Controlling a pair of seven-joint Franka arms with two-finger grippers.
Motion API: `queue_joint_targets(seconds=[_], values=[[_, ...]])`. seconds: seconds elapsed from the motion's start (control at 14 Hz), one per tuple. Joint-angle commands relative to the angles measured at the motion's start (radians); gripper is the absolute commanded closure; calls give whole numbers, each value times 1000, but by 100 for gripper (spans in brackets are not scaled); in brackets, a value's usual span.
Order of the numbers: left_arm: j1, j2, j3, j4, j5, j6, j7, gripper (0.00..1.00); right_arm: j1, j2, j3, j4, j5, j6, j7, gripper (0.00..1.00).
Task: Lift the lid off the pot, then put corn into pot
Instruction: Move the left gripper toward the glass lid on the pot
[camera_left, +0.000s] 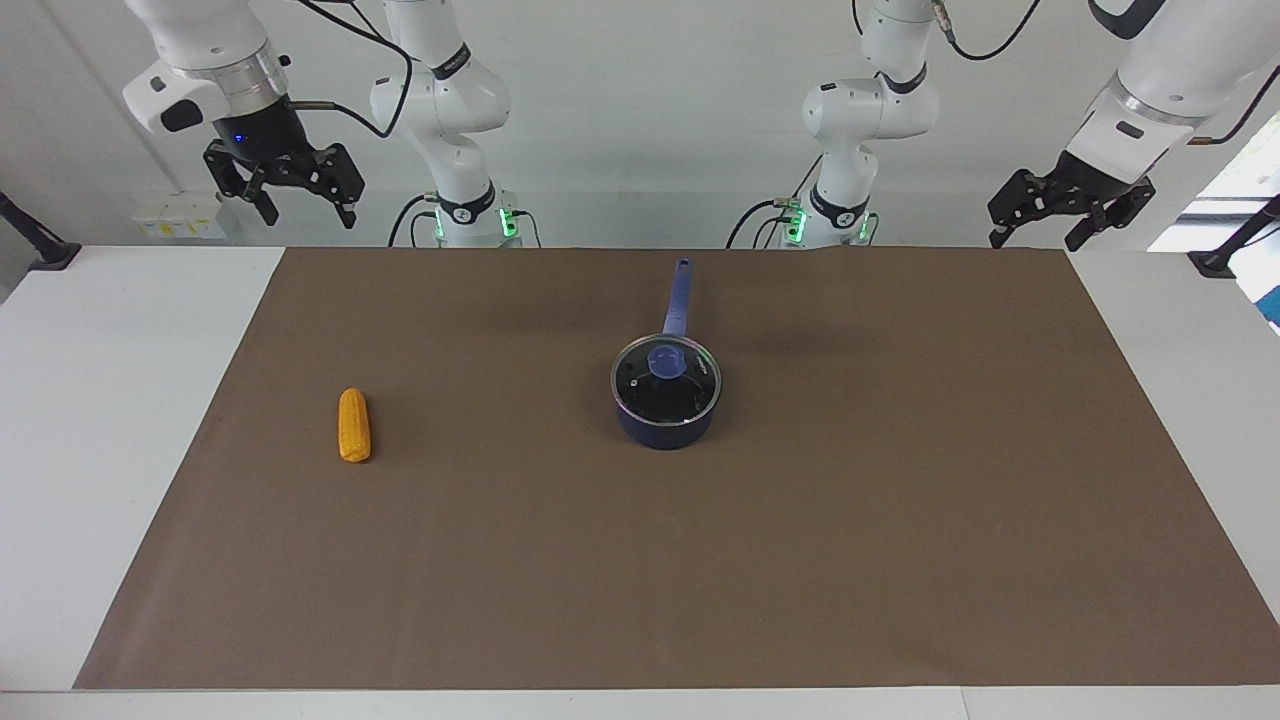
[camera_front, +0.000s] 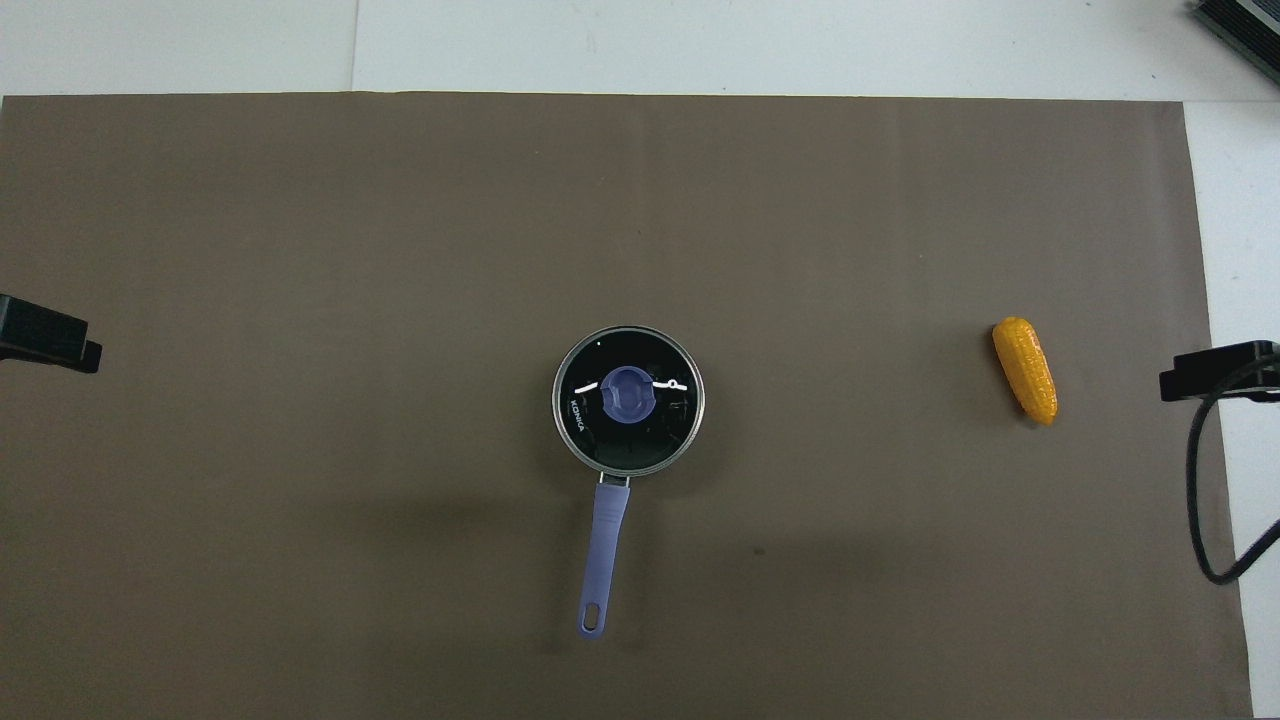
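Pot (camera_left: 668, 425): mid-mat (camera_left: 900, 520), lid (camera_left: 690, 385) seated on it, handle pointing to the robots. Corn (camera_left: 354, 425): lying on the mat toward the right arm's end, at the pot's 3 o'clock in the overhead view. Left claw (camera_left: 1040, 232), right claw (camera_left: 305, 205): raised over the tabletop (camera_left: 90, 400) edge, spread, empty, waiting.

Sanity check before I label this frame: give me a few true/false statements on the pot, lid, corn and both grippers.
1. The lid sits on the pot. True.
2. The corn is inside the pot. False: it lies on the brown mat, toward the right arm's end of the table.
3. The pot's handle points toward the robots. True.
4. The right gripper holds the corn. False: it hangs open and empty, raised at the robots' edge of the table.
5. The left gripper grips the lid's knob. False: it waits open, raised, touching nothing.
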Motion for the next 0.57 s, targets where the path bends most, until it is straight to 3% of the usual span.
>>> queue_joint_targets(seconds=[0.0,0.5], values=[[1,3,-2,7,7,5,6,0,-14,-15,4,-14,20,11,-20,0],[-2,0,-4,-4,7,11,0,0,-14,-15,4,-14,20,13,-20,0]])
